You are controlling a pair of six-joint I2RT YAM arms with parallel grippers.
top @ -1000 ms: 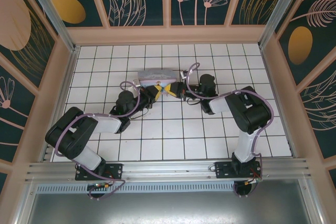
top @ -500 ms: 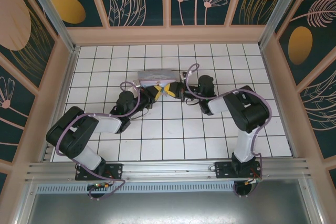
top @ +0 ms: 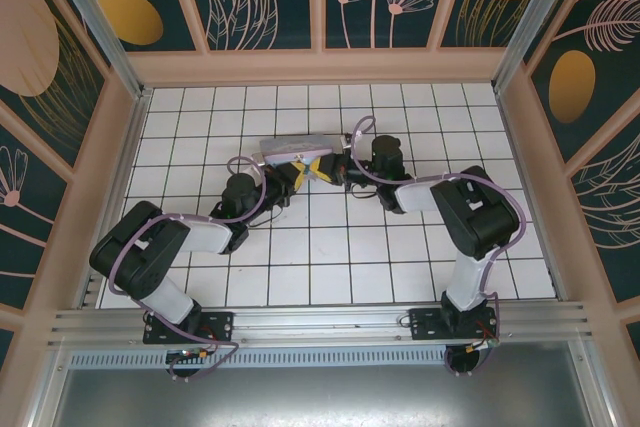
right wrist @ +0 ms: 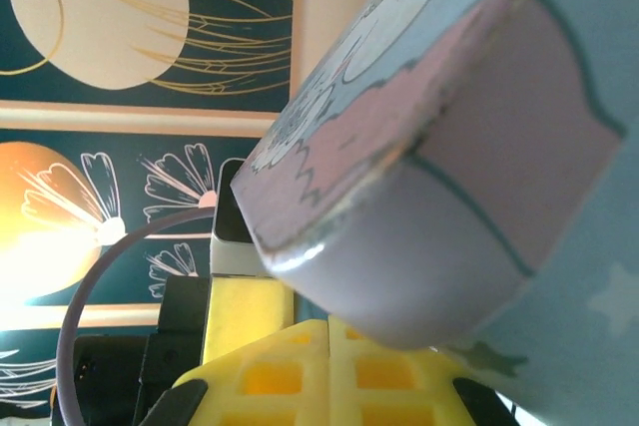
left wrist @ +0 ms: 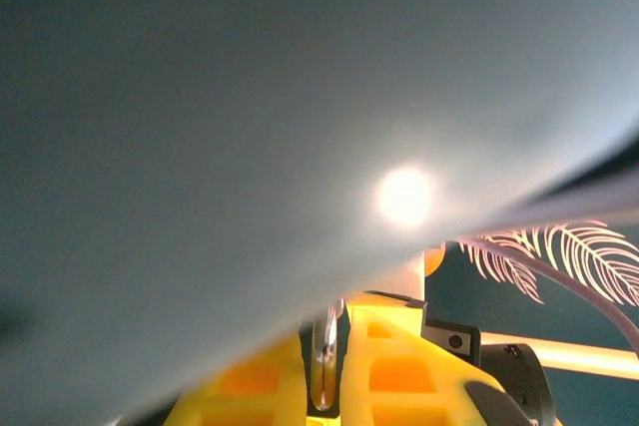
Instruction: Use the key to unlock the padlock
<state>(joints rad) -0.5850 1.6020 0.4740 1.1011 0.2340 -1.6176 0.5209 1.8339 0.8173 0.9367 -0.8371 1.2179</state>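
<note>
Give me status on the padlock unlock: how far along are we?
Done: both grippers sit at the pastel box's near edge, tips together. In hand: left gripper is shut on a thin metal loop, key or shackle I can't tell; right gripper is shut, close by the box. Left: I can't confirm key insertion or an open shackle, so count the unlock itself as pending.

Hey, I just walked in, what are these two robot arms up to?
Both arms reach to the middle of the tiled table, their tips meeting beside a pastel cartoon-printed box. The left pincer is shut on a thin metal loop, seen too close up to identify. The right pincer is shut, with the box looming close over its fingers.
</note>
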